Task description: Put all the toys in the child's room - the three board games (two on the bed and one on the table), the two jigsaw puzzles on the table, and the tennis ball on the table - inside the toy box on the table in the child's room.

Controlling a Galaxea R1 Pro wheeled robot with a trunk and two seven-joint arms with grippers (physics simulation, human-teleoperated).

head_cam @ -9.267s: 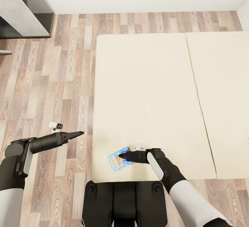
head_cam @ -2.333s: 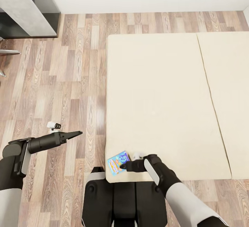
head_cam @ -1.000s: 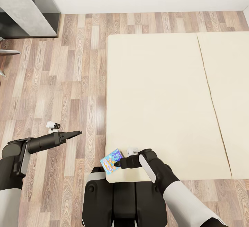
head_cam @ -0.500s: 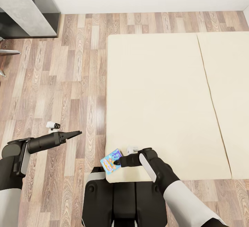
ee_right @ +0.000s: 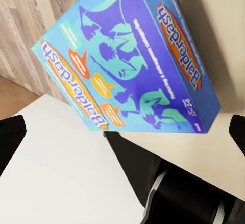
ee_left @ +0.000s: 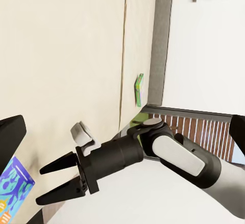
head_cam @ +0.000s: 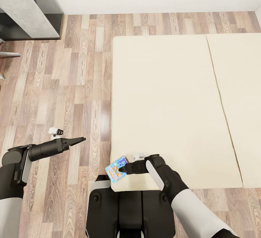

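Blue board game [head_cam: 116, 168] lying at the near left corner of the bed [head_cam: 163, 96], hanging a bit over the edge. Right gripper [head_cam: 123, 168] right beside the game, fingers spread wide apart in the left wrist view. Left gripper [head_cam: 79, 140] out over the wood floor [head_cam: 54, 86], well apart from the bed, fingers spread wide open.
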